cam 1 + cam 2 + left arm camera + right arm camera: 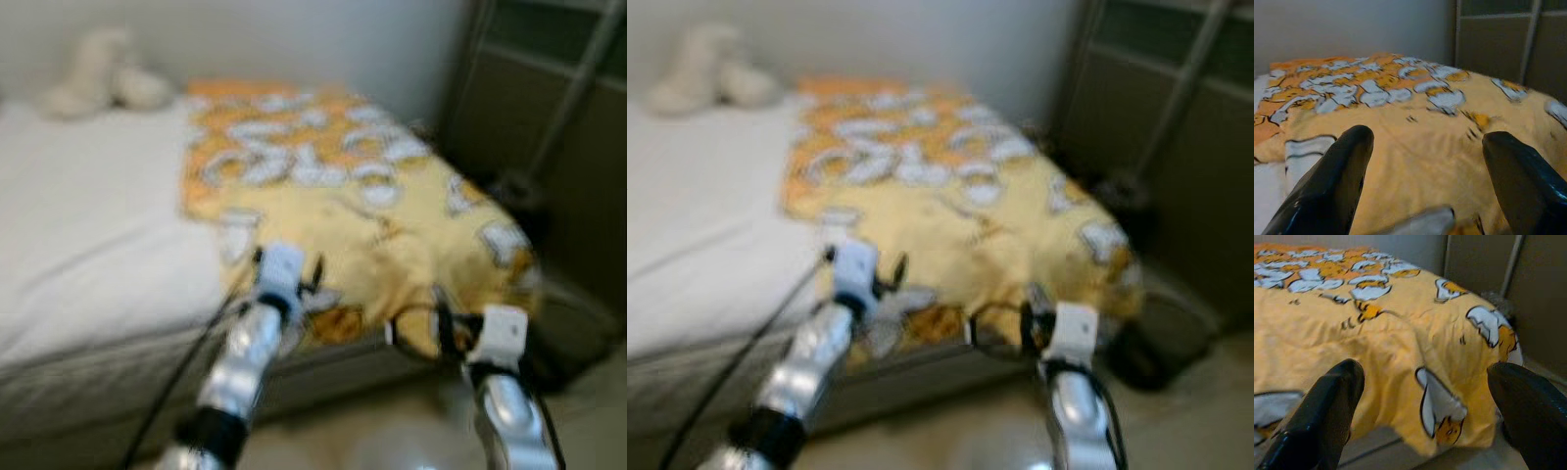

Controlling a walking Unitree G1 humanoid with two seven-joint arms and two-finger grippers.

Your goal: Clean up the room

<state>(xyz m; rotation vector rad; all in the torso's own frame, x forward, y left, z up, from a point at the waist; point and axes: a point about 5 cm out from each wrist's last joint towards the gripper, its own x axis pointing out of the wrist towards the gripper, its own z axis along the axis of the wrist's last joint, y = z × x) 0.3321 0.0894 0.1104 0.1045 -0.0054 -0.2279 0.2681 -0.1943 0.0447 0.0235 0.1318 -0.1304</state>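
The left gripper is hovering with its two black fingers spread wide apart and holding nothing, pointing across the yellow blanket near the foot edge of the bed. In the head views the left gripper is sitting just over the blanket's near hem, where the fabric is meeting the bare white sheet. The right gripper is likewise standing apart, its fingers framing the blanket's hanging corner with nothing between them. From the head, the right gripper is reaching toward the bed's foot corner on the robot's right, just beside the fabric that is drooping over the edge.

The blanket, yellow and orange with a white and grey cartoon print, is lying spread over the right-hand half of the bed, running from the far wall down to the foot edge and spilling over the right corner. Its surface is wrinkling slightly near the middle. The left half of the bed is showing white sheet, and a pale plush toy is resting at the far left corner against the wall. A dark cabinet is standing beside the bed on the right, with a light frame strip running along its doors. Pale floor is showing below the bed's foot edge. The head views are blurring.
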